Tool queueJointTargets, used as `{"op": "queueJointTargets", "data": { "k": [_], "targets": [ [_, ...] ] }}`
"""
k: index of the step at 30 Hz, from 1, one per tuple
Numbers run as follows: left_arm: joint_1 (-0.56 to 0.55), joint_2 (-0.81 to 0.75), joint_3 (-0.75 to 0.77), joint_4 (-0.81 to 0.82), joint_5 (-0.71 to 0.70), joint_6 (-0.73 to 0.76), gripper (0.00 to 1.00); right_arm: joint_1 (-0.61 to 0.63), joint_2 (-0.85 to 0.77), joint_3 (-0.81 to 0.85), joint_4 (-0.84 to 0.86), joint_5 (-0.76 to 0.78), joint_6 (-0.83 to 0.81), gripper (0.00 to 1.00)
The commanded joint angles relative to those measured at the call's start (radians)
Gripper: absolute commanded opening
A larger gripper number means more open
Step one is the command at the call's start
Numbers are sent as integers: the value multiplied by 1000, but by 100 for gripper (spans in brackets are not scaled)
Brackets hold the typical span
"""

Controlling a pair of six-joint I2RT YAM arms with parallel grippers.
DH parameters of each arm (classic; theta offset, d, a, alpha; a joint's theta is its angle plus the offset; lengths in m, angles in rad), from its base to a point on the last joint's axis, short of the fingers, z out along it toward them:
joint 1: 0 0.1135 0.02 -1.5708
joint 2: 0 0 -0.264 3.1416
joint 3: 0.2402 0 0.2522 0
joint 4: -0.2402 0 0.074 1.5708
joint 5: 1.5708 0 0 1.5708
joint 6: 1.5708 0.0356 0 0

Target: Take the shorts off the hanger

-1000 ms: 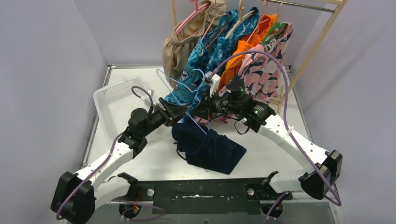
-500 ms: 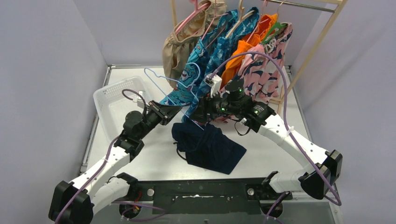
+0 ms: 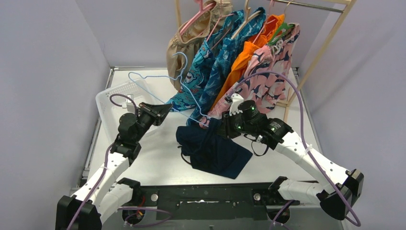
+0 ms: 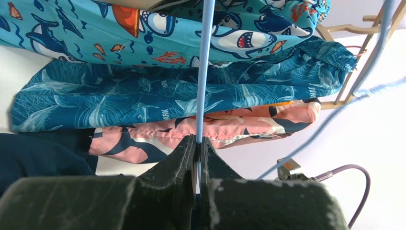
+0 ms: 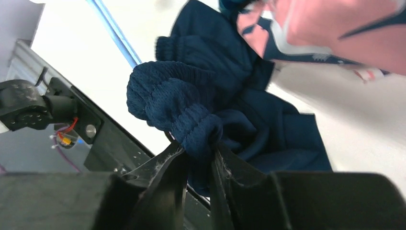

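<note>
Navy shorts (image 5: 191, 105), ribbed knit, pinched by right tool (image 5: 198, 154), left tool (image 4: 197, 143) pinching wire hanger (image 4: 206, 62)

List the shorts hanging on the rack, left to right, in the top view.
tan shorts → turquoise shark-print shorts → dark teal-blue print shorts → orange shorts → pink shark-print shorts

The left arm (image 3: 111, 165) and right arm (image 3: 306, 155) share white links, black joints, purple cables, scuffed dark fingers (image 4: 177, 163).
</note>
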Motion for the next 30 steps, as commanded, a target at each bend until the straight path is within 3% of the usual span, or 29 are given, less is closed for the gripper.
{"op": "queueJointTargets", "data": {
  "k": [1, 4, 7, 13, 15, 23, 26, 30],
  "targets": [
    [9, -35, 47, 11, 7, 15, 0, 6, -51, -17, -13, 119, 26, 18],
    [13, -56, 42, -18, -8, 31, 0, 5, -72, -33, 11, 135, 36, 1],
    [23, -88, 64, -91, -36, 70, 0, -3, -79, -47, -9, 178, 51, 7],
    [36, -138, 107, -140, -82, 120, 0, -3, 1, -112, -22, 193, 99, 7],
    [36, -145, 120, -143, -70, 131, 0, 7, -5, -143, 31, 181, 117, 15],
    [35, -173, 27, -5, 9, 14, 0, 32, -145, -138, 209, 124, 124, 64],
    [24, -169, 12, 26, 22, -28, 0, 32, -213, -176, 304, 26, 131, 72],
    [-15, -162, 1, 43, 26, -70, 0, 38, -266, -221, 419, -82, 166, 73]
  ]
}}
